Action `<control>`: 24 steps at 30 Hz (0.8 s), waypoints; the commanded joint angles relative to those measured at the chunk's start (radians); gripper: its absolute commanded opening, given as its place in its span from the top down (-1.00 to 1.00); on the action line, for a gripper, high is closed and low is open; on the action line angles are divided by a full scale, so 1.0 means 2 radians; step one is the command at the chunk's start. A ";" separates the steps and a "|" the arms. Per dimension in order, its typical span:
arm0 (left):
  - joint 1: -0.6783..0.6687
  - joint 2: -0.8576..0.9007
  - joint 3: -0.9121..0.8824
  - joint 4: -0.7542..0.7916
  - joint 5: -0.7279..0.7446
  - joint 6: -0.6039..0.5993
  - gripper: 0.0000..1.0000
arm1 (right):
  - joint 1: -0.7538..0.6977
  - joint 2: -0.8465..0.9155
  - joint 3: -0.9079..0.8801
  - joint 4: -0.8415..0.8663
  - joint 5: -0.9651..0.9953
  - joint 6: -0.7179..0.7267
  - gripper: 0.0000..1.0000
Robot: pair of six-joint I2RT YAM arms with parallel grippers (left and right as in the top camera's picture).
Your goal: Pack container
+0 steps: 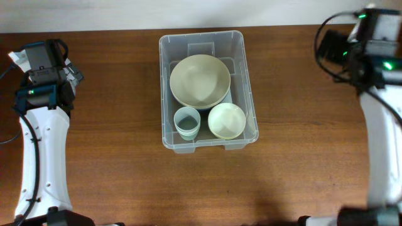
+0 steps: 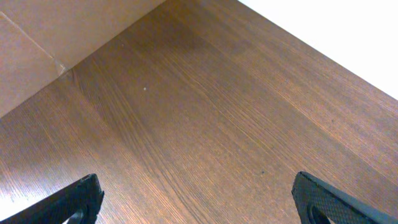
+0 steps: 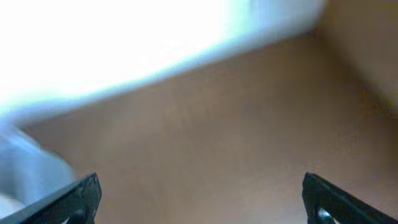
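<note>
A: Left gripper (image 2: 199,202) is seen spread wide, with nothing held between the fingers. Only bare table (image 2: 205,106) is shown beneath it.

B: Right gripper (image 3: 202,202) is likewise splayed wide and empty. That view is badly blurred, and little beyond brown table can be made out.

A: From overhead, the container (image 1: 250,107) is found at the middle of the table, well apart from both grippers.

B: At its near end a cup (image 1: 187,122) is set on the left, and a small bowl (image 1: 227,120) just beside it on the right.

A: Behind them, the far end is taken up by a large bowl (image 1: 200,80), upright, mouth up.

B: Farther out, the left arm (image 1: 44,81) is seen by the left edge, and the right arm (image 1: 370,44) at the far right corner.
</note>
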 commanded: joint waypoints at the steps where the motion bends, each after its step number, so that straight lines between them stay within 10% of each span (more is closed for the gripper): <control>1: 0.003 -0.001 0.006 -0.001 -0.007 0.004 -0.99 | 0.010 -0.096 0.011 0.054 -0.031 0.002 -0.98; 9: 0.003 -0.001 0.006 -0.001 -0.007 0.004 -0.99 | 0.026 -0.251 -0.052 0.231 -0.031 -0.039 -0.98; 19: 0.003 -0.001 0.006 -0.001 -0.007 0.004 -0.99 | 0.025 -0.491 -0.383 0.613 -0.031 -0.078 -0.98; 24: 0.003 -0.001 0.006 -0.001 -0.007 0.004 -0.99 | 0.025 -0.592 -0.525 0.649 -0.031 -0.086 -0.98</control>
